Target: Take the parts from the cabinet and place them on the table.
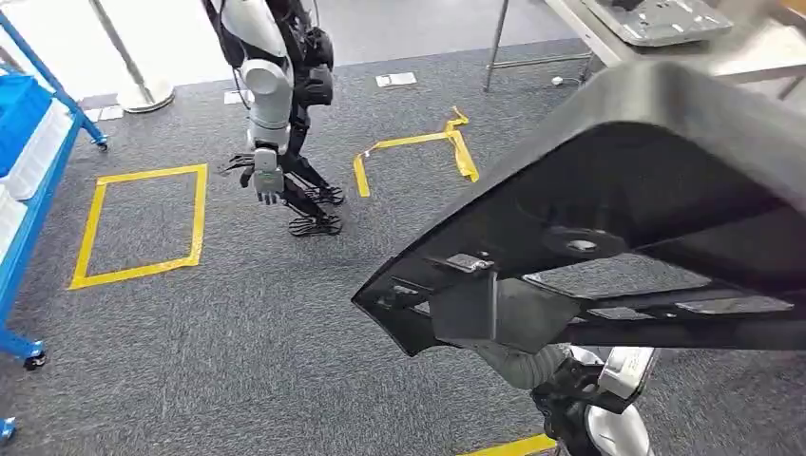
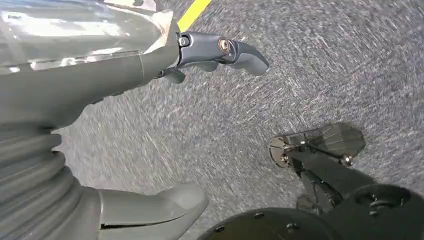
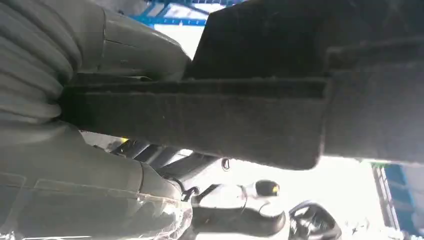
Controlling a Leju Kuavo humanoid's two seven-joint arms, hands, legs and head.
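Right wrist view — right hand (image 3: 100, 165) grips black part (image 3: 260, 115).

Large black part carried over grey carpet, with a second robot standing ahead.

A big black moulded part (image 1: 608, 218) fills the right half of the head view, its ribbed underside showing, with a silver arm (image 1: 613, 399) beneath its lower edge. On the carpet (image 1: 238, 351) lie a yellow tape square (image 1: 143, 223) and a torn yellow tape outline (image 1: 418, 147). Between them stands another humanoid robot (image 1: 276, 104), its robot hand (image 1: 266, 176) hanging down with fingers spread apart. A blue cabinet frame (image 1: 28, 180) runs along the left edge. At the upper right, a worktop (image 1: 760, 52) carries a grey tray (image 1: 656, 19).
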